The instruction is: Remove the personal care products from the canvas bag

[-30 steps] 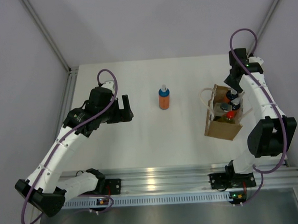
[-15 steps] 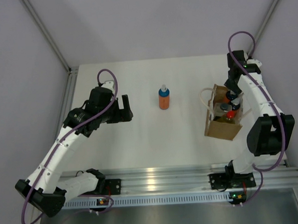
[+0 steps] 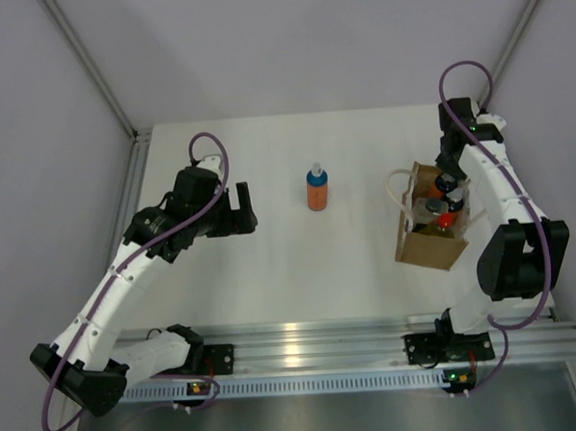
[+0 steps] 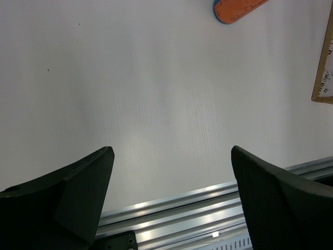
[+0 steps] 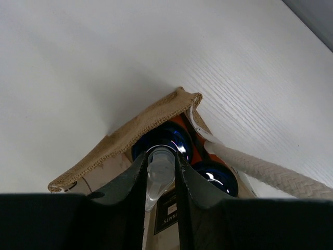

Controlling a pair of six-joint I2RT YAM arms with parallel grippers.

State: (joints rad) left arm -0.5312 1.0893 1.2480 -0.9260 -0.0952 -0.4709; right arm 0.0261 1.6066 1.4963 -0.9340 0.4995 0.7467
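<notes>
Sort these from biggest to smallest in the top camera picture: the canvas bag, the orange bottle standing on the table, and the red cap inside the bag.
1. canvas bag
2. orange bottle
3. red cap, tiny and partly hidden inside the bag

I see my right jaws closed against both sides of the clear cap of an orange bottle with a dark-blue top (image 5: 159, 178) inside the tan woven canvas bag (image 5: 146, 123). Another glossy dark-blue round top sits just beyond it. The bag's cream rope handle (image 5: 261, 170) runs off to the right over the white tabletop (image 5: 104, 52).
</notes>
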